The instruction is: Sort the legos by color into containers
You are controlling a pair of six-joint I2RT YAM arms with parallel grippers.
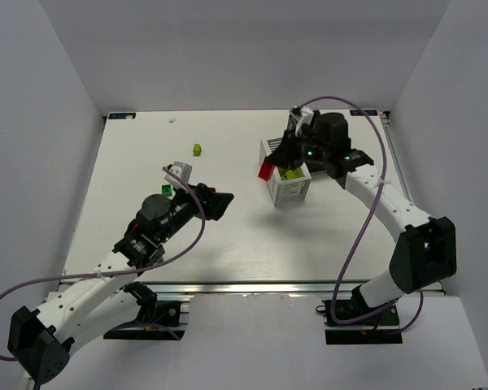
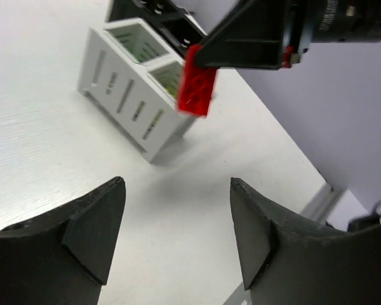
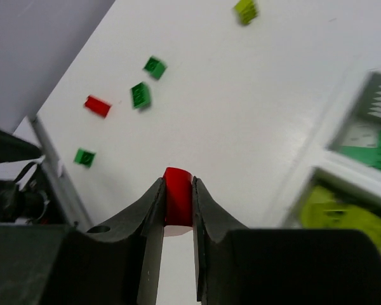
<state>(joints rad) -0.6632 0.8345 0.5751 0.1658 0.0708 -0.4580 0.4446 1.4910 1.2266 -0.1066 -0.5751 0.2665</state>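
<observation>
Pinching a red lego (image 2: 197, 89), right hand (image 3: 178, 190) masks white bin (image 1: 291, 193); left hand (image 2: 178, 185) gapes empty

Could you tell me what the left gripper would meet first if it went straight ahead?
Probably the red lego in the right gripper; depth is unclear.

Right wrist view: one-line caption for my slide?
Right gripper shut on a red lego beside the white bin; loose green, red and lime legos lie on the table beyond.
</observation>
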